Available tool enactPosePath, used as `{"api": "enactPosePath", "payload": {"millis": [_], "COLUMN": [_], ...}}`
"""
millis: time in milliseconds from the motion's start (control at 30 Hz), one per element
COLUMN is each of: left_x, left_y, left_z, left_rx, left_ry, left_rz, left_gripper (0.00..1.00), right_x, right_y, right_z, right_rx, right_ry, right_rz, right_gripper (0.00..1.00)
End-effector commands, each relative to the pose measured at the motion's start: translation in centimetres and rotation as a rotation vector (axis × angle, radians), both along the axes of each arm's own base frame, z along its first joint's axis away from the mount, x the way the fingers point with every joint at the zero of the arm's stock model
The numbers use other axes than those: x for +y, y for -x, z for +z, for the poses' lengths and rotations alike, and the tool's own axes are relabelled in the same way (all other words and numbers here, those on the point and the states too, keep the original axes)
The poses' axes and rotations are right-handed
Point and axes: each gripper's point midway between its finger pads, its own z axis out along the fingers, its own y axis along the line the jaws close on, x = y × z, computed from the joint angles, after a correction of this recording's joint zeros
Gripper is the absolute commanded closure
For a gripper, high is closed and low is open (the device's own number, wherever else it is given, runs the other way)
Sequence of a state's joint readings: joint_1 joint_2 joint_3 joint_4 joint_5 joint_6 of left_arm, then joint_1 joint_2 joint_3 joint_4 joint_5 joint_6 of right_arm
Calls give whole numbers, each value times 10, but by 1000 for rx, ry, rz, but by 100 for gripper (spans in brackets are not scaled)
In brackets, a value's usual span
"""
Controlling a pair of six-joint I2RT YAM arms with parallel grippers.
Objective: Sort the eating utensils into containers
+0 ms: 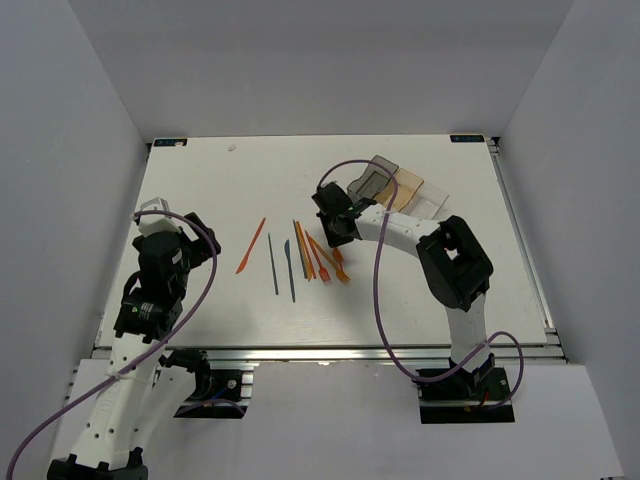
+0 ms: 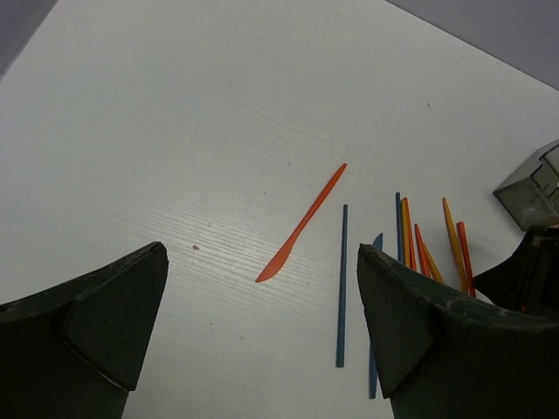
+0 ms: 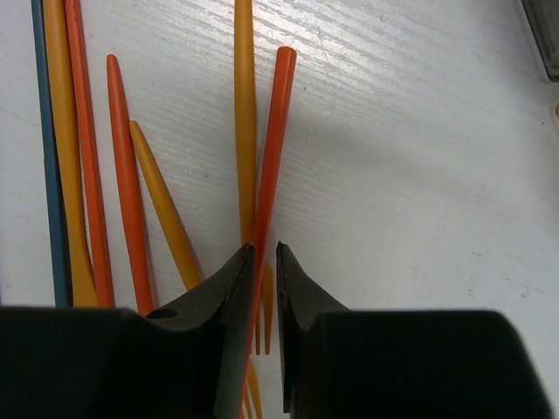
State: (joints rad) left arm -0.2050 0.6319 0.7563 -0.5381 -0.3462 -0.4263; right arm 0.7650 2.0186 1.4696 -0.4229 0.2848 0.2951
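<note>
Black jaws of your right gripper [image 3: 265, 257] are nearly closed around the orange-red fork [image 3: 278, 122] on the table [image 3: 419, 175] — its yellow-orange neighbour [image 3: 245, 105] is lying touching it, so you are risking dragging both toward the containers [image 1: 398, 186].

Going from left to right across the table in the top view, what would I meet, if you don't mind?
Orange knife → thin dark stick → blue knife → bundle of orange utensils → dark bin → orange bin → clear bin.
</note>
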Motion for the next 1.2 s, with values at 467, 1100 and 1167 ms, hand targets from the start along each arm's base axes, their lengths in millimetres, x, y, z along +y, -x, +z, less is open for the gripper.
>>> {"api": "enactPosePath", "payload": {"millis": [467, 1100, 1167], "left_x": [-5, -5, -5], "left_y": [-2, -2, -2], "left_z": [-1, -1, -1], "left_rx": [-3, -2, -4], "left_ry": [-1, -1, -1], "left_rz": [-27, -27, -28], "left_gripper": [2, 2, 2], "right_x": [1, -15, -21], "right_y": [5, -4, -5], "right_z": [-22, 29, 29], "right_rx": [57, -58, -64], "right_ry": [-24, -47, -36], "right_rz": [16, -57, -82], "right_gripper": [80, 98, 100]}}
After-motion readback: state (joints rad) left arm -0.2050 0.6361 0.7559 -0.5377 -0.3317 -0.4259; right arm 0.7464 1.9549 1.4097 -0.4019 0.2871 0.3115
